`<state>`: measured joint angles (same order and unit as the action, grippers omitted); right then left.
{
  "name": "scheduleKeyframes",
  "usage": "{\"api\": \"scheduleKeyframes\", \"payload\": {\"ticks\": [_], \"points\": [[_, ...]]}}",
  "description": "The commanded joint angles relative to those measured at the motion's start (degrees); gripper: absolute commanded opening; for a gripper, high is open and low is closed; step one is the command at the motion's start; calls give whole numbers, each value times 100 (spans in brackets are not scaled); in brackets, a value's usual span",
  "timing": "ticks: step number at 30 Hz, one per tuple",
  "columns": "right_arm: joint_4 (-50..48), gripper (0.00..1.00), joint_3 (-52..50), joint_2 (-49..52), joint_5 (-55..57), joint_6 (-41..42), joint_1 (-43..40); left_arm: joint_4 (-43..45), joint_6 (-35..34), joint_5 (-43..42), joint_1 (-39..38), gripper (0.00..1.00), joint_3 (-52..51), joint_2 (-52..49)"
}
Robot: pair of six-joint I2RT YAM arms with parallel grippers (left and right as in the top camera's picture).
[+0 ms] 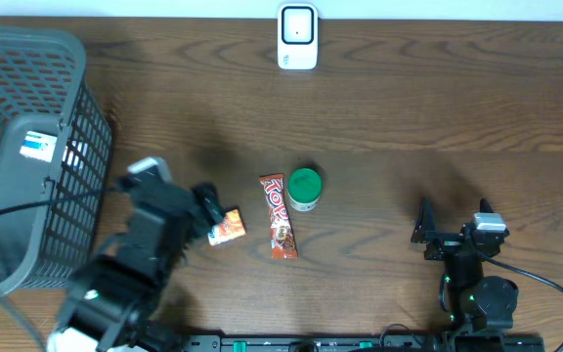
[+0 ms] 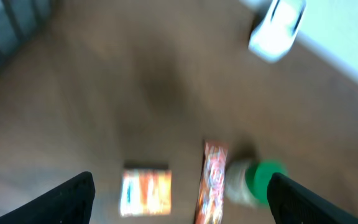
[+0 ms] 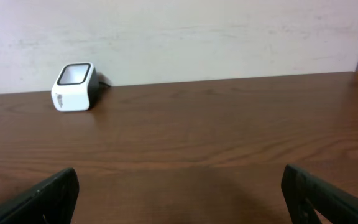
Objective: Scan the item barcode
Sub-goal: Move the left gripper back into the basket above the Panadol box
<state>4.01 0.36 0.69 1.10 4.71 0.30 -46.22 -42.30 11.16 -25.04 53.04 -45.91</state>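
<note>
Your left arm [image 1: 130, 259] is black with grey-white caps [image 1: 146, 168]. Your right arm [image 1: 472, 269] is black, with tiny green lights [image 1: 472, 293] and a black cable [image 1: 545, 282].

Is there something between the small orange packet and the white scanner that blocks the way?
Nothing visible does. Only bare table lies between the orange packet and the scanner; the candy bar and the green-capped jar sit off to the side.

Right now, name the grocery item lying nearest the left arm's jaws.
The small orange packet; the long red snack bar and green-lidded tub lie farther right.
</note>
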Motion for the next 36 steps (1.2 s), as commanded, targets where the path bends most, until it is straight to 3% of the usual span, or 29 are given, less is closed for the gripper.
{"api": "scheduleKeyframes", "payload": {"ticks": [1,7,13,18,27,36], "points": [[15,99,-4,-31,33,-72,55,-13,852,262,883,89,1034,-52],[17,99,-4,-31,33,-72,55,-498,1574,264,2636,89,2931,-802],[15,99,-4,-31,33,-72,55,-1228,1283,181,4454,89,4350,-2094],[15,99,-4,-31,33,-72,55,-1314,929,-15,5362,89,4605,-3014],[17,99,-4,-31,33,-72,55,-975,852,-11,5574,89,4605,-4662],[17,99,-4,-31,33,-72,55,-651,186,-22,5571,89,4603,-6133]]}}
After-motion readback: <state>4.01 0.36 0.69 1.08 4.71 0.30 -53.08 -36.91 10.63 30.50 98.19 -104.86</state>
